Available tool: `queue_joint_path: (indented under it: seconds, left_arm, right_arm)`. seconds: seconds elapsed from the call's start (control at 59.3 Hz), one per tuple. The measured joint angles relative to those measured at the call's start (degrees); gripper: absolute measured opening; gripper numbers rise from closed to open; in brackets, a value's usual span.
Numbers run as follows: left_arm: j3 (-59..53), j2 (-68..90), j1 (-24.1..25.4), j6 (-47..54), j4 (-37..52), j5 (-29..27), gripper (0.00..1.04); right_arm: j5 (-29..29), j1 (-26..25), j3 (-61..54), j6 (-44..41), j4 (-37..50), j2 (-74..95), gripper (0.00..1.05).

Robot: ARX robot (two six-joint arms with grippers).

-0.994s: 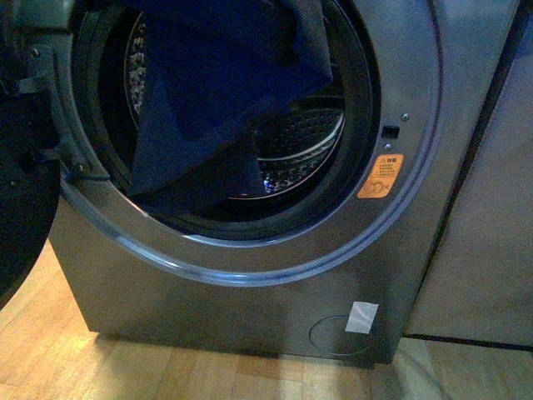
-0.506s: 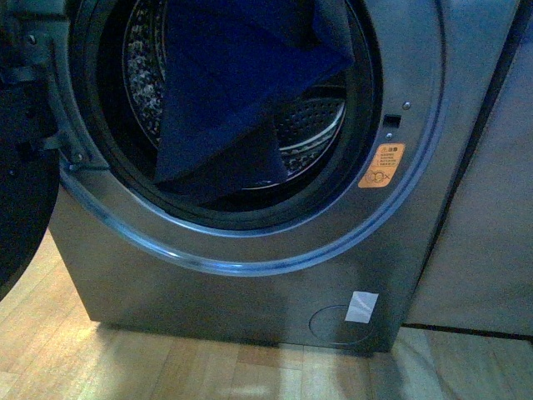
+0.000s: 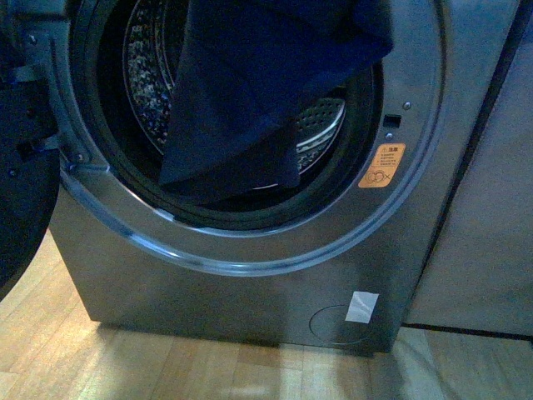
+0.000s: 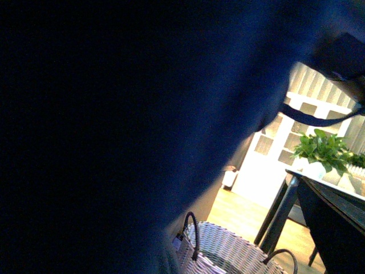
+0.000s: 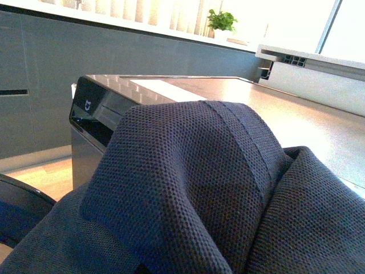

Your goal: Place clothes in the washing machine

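One dark navy fabric garment (image 3: 250, 92) hangs across the porthole (image 3: 354, 158) of the grey metallic washing machine (image 3: 250, 283), in front of its perforated steel drum (image 3: 321, 125). Cloth fills both wrist cameras; I cannot tell either gripper's state.

1. Wood floor (image 3: 208, 367): light planks, brightest at the left.
2. Beige panel (image 3: 483, 208): plain, standing on the floor.
3. Wicker basket (image 4: 228, 254): pale weave, two dark handles.
4. Potted plant (image 4: 319, 149) on a dark table (image 4: 331, 211), with white shelving (image 4: 296, 111) behind.
5. Grey cabinets (image 5: 34, 85) along a wall.
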Motion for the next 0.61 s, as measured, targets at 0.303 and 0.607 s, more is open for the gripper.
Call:
queue_joint_path:
  seconds: [0.303,0.607]
  left_arm:
    - [3.6,-1.8,-5.6,8.8,-9.7,-15.6,0.98]
    - [7.1,-1.8,-5.5,2.3,-9.6,-24.9,0.98]
  right_arm:
    - [0.2,-0.1,0.0,0.0,0.0,0.0,0.12]
    - [0.2,-0.1,0.0,0.0,0.1,-0.1,0.12]
